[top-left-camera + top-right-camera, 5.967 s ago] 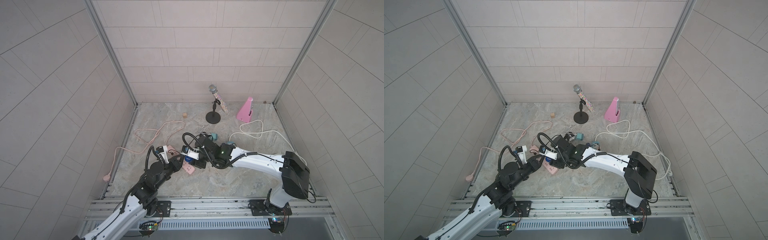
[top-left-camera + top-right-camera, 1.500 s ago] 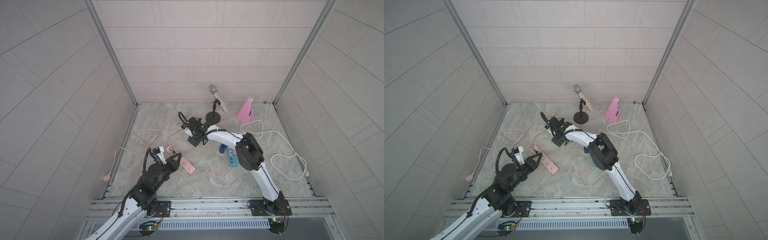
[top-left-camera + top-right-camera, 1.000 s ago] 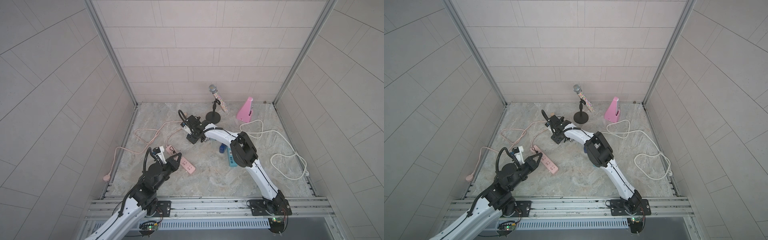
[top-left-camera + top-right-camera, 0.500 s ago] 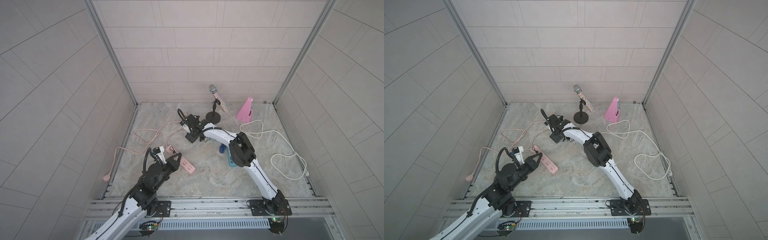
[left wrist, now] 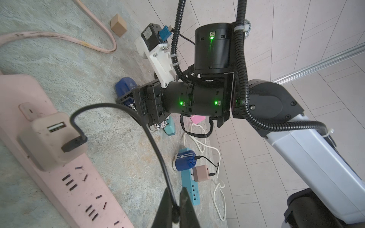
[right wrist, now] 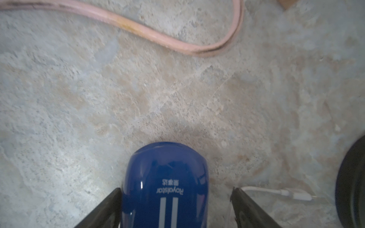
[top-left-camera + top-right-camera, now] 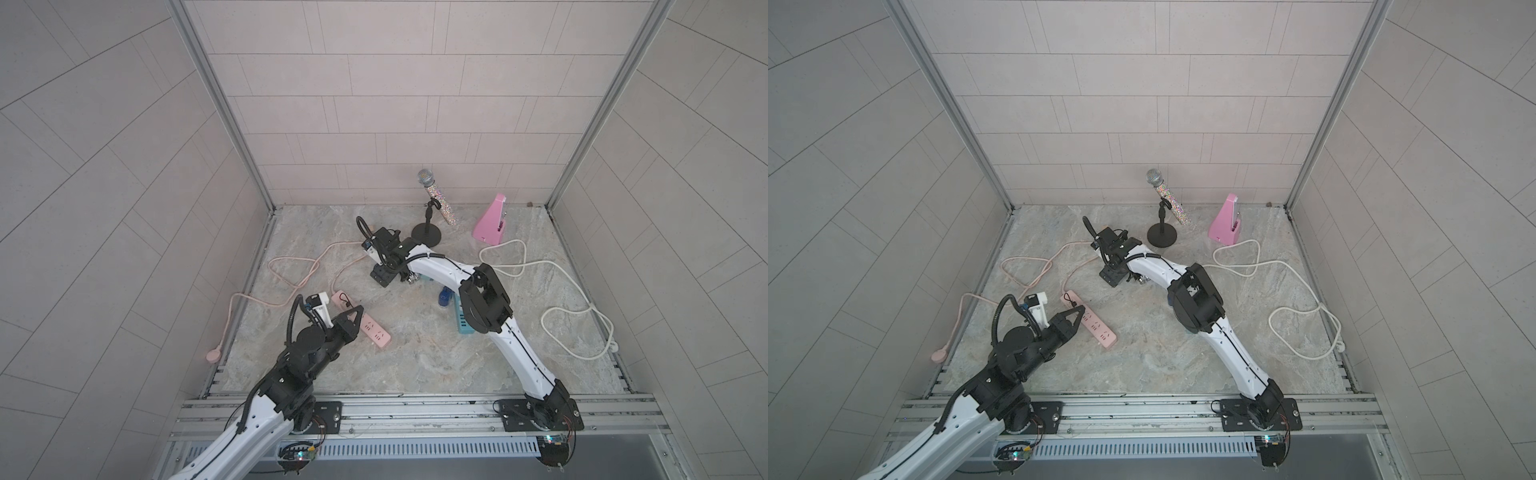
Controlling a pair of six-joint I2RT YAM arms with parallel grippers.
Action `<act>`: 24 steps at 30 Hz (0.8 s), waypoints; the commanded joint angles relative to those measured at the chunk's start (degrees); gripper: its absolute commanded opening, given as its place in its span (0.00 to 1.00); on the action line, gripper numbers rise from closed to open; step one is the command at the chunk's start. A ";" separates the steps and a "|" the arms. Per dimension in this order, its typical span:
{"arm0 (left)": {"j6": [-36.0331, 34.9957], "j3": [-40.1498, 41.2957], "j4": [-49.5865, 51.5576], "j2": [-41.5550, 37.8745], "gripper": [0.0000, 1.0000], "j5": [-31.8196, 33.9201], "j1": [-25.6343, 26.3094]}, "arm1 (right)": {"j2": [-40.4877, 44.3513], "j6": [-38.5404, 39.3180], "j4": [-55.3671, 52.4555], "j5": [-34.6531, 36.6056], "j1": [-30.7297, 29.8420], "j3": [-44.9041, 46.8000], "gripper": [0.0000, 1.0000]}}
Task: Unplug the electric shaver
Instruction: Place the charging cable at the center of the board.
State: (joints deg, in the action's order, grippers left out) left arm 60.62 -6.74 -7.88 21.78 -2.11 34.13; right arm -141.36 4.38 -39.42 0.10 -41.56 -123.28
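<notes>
Left gripper point(image 5: 175, 190) hangs low over the pink power strip point(image 7: 374, 330), above the strip's middle, claw pinched tight on a thin black cable point(image 5: 150, 136). The cable arcs up from a beige USB adapter point(image 5: 51, 138) seated in the strip near its corded end, then drops into the closed fingers; its far end is lost between them. Right gripper point(image 6: 175, 189) is well off from the strip, out beyond the end where the pink cord point(image 7: 291, 270) leaves. Its claw is spread wide with the blue electric shaver point(image 6: 166, 183) lying between the fingers. One finger sits right at the shaver's side, the other stands clear, so nothing is clamped. The shaver is down at the stone floor point(image 7: 415, 353), printed face up, rounded end pointing out past the fingertips; in both top views the gripper body covers it. A loop of the pink cord lies on the floor past the shaver, on the side away from the strip. A second blue device point(image 5: 185, 159) sits farther from the pink strip than the shaver, resting at a teal power strip point(image 7: 463, 322) and wired by a short black lead to a pink adapter point(image 5: 201, 173) plugged there. A microphone stand point(image 7: 426, 237) is farther off still, beyond the right gripper as seen from the strip.
</notes>
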 commanded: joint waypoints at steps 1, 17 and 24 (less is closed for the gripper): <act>-0.23 -1.49 -0.82 1.70 0.00 -2.34 -0.20 | 5.54 -0.25 -2.81 1.73 0.15 1.46 0.88; -4.28 -6.13 5.06 8.24 0.46 -6.66 -0.12 | 19.38 -1.99 0.30 1.53 0.67 14.74 0.90; -8.47 -12.47 9.76 15.11 0.59 -9.62 -0.09 | 24.72 -2.41 0.48 2.11 0.69 18.93 0.90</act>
State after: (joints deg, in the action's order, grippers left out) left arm 55.27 -15.31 -0.54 34.94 -9.72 34.13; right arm -120.27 3.44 -38.96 1.83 -41.08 -105.45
